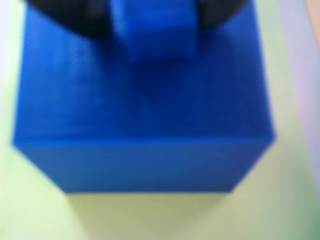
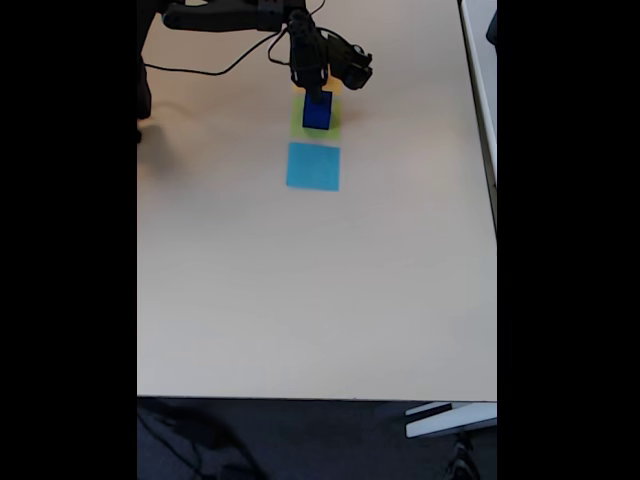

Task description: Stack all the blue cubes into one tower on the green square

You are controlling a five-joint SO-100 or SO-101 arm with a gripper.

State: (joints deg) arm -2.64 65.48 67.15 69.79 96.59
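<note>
Right below the gripper [image 1: 152,20] in the wrist view sits a large blue cube [image 1: 145,115], blurred by closeness, resting on the green square [image 1: 40,210], whose lime surface shows along the cube's left, bottom and right sides. A smaller blue cube [image 1: 152,30] sits between the dark fingers at the top edge, its underside at or just above the big cube's top face; I cannot tell whether they touch. The fingers flank that small cube on both sides, seemingly pinching it, though the blur hides the contact.

In the fixed view the arm [image 2: 240,15] reaches in from the top, the gripper [image 2: 318,88] poised over the blue stack [image 2: 317,110] on the green square [image 2: 334,128]. Just beyond, toward the camera, lies a light-blue square [image 2: 313,166] flat on the pale beige table [image 2: 320,290]. A black cable [image 2: 200,70] trails across the tabletop. Dark floor [image 2: 300,440] shows past the table's near edge.
</note>
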